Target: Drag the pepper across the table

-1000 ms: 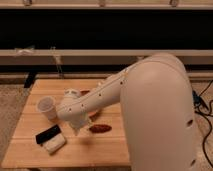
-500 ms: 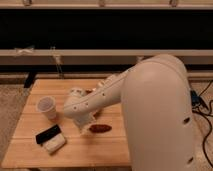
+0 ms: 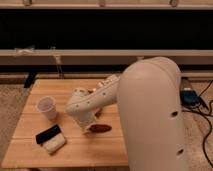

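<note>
Down at the pepper (image 3: 100,128)

Reaching low with the fingers (image 3: 91,125) to the left end of the pepper, near the middle of the wooden surface (image 3: 75,152). Part open, not clenched. Off to the left, a cup (image 3: 47,107) and a black-and-white block (image 3: 51,139).

Red-brown pepper (image 3: 100,128) flat on table (image 3: 75,150), beside gripper (image 3: 93,127)

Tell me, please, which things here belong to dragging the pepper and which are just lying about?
Job in hand: pepper, table, end effector down at the table, right beside the pepper.
Lying about: cup, black-and-white block, both on the table's left side.
</note>
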Robot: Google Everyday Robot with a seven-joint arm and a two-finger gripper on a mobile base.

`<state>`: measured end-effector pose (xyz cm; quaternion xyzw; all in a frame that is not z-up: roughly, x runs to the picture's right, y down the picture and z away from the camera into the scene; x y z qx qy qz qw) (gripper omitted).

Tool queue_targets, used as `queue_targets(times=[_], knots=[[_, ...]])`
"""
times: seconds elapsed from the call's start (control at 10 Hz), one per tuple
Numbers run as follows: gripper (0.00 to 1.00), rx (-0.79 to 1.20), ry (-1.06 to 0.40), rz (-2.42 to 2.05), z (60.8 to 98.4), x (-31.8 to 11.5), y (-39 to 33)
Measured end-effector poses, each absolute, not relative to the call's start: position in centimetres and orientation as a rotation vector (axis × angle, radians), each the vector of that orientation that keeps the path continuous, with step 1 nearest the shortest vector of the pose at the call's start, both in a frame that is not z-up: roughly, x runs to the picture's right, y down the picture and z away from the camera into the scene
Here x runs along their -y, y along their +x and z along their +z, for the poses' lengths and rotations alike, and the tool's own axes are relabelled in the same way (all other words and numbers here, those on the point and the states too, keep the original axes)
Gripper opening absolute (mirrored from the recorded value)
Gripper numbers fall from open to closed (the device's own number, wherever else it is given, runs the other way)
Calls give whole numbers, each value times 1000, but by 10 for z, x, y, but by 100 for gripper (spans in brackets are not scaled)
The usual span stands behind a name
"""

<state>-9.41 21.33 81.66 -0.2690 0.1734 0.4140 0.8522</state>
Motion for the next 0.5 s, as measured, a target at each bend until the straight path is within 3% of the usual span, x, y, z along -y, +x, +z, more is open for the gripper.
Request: queue_targets(times=[0.5], knots=[[12,-390,-585,895,821,-212,-77]])
